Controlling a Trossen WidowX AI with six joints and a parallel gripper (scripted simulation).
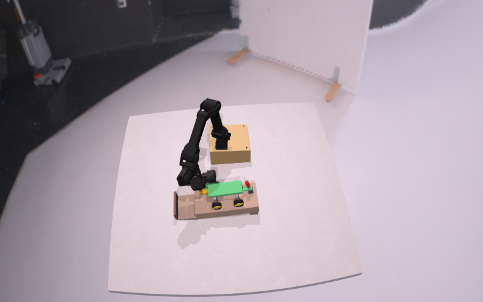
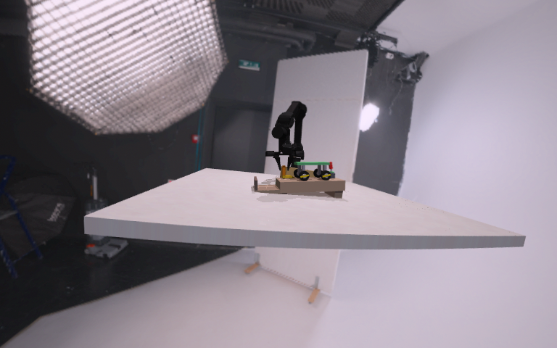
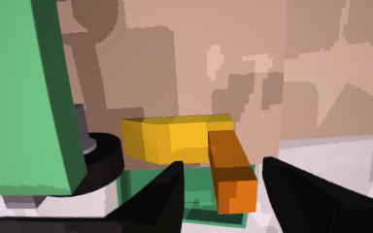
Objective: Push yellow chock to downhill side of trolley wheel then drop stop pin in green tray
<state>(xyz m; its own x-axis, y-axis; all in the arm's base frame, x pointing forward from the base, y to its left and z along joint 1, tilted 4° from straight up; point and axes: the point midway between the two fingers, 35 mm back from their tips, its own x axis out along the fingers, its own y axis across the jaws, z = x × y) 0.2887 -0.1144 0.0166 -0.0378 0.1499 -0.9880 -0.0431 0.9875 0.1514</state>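
Note:
The trolley with a green deck (image 1: 224, 189) (image 2: 312, 163) (image 3: 29, 97) stands on the brown ramp (image 1: 187, 208) (image 2: 312, 185) (image 3: 233, 29). The red-headed stop pin (image 1: 247, 184) (image 2: 331, 164) stands upright at its uphill end. The yellow chock (image 1: 203, 191) (image 2: 288, 176) (image 3: 182, 141) sits on the ramp downhill of the far-side wheel (image 3: 108, 162). Its tip is at the wheel's edge; I cannot tell if they touch. My gripper (image 2: 283, 169) (image 3: 222, 168) is open around the orange handle (image 3: 237, 196), with a gap on both sides. The green tray (image 3: 146, 184) lies beyond the ramp, partly hidden.
A raised end stop (image 1: 175, 205) (image 2: 255, 183) closes the ramp's downhill end. The arm's wooden base box (image 1: 231, 156) stands behind the ramp. The trolley's deck is close beside my fingers on the uphill side.

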